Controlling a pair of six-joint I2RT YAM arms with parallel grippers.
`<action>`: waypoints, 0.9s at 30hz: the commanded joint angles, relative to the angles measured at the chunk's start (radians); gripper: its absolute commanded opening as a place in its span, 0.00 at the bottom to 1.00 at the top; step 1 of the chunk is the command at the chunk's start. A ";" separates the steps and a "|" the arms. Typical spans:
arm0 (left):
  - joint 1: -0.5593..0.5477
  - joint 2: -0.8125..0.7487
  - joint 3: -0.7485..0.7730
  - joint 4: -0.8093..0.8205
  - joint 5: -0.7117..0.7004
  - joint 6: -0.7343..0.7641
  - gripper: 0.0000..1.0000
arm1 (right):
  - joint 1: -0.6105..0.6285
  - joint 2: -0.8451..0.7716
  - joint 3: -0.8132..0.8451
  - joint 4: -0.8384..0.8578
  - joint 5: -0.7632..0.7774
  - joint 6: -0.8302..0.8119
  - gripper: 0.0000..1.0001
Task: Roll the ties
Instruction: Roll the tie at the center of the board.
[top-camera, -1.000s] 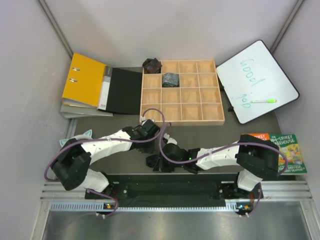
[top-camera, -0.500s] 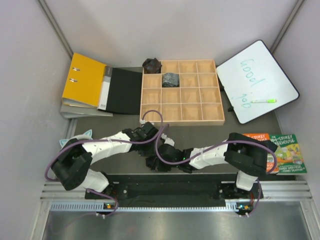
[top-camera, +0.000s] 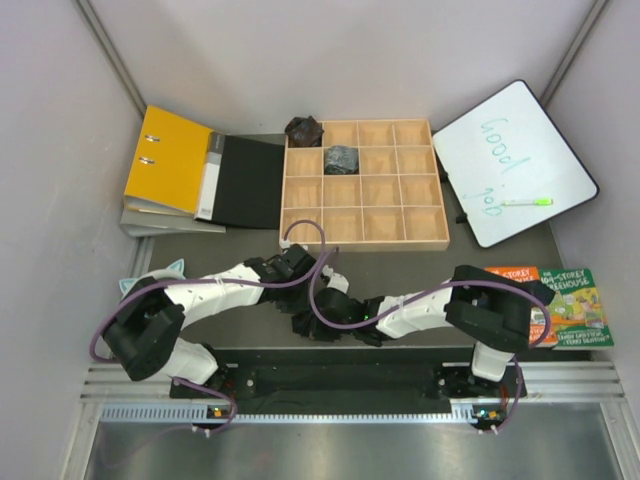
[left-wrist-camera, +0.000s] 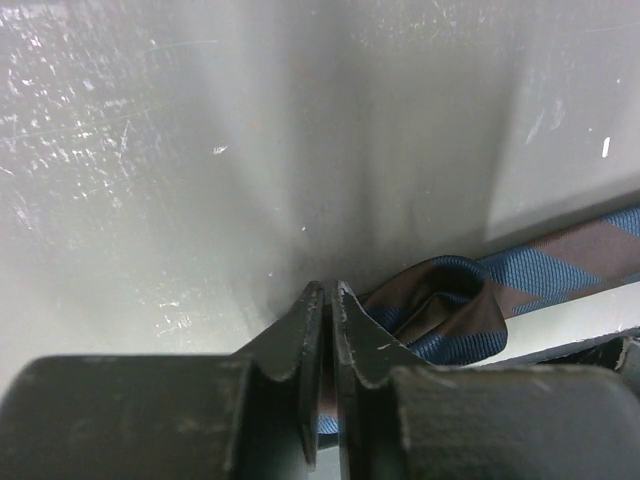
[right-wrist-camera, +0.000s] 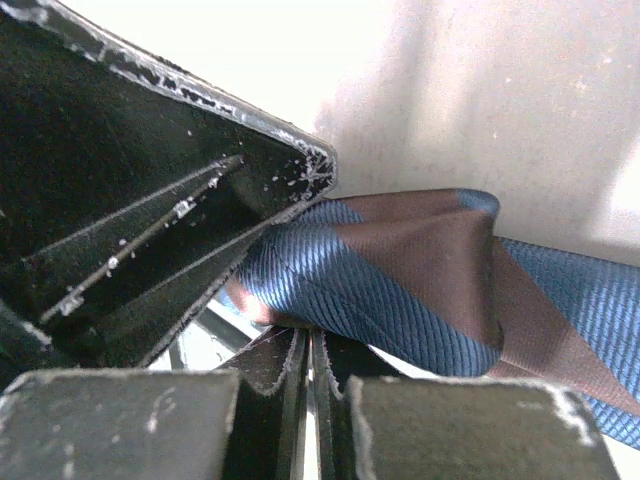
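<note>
**Top external and wrist views: three ties counted, one between the grippers**

Count of ties: three. Two are rolled bundles in the wooden tray (top-camera: 365, 243). A brownish-black bundle (top-camera: 303, 130) sits in the far-left corner compartment. A greyish bundle (top-camera: 341, 158) sits one row nearer and one column to the right. The third is a blue-and-brown striped tie (right-wrist-camera: 400, 270), folded over itself on the table (top-camera: 200, 245) at the near edge.

Other items: one yellow binder (top-camera: 170, 160), one black folder cover (top-camera: 250, 182), one whiteboard (top-camera: 515, 150) bearing one green marker (top-camera: 527, 201), and two books (top-camera: 578, 305).

Pose: the left arm (top-camera: 215, 290) and right arm (top-camera: 420, 312) both reach low and inward, and their wrists meet near the middle.

Left gripper (left-wrist-camera: 325, 290): jaws pressed to a thin slit with a sliver of blue cloth in it. The tie's loop lies against one finger.

Right gripper (right-wrist-camera: 305, 335): jaws nearly together, with the fold lying across their tips. Whether cloth is nipped between them cannot be told.

View differences: the top view shows the tray bundles, but the wrists hide the striped tie there. Only the wrist views show its stripes and fold.
</note>
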 joint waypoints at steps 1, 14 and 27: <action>-0.004 -0.027 0.015 0.009 0.000 0.004 0.15 | 0.013 0.010 0.038 0.058 0.032 -0.046 0.00; 0.000 -0.039 0.119 -0.157 -0.152 0.007 0.32 | 0.027 -0.206 -0.018 0.057 -0.087 -0.116 0.05; 0.045 -0.157 0.179 -0.271 -0.174 -0.023 0.44 | -0.115 -0.548 -0.037 -0.288 -0.023 -0.214 0.15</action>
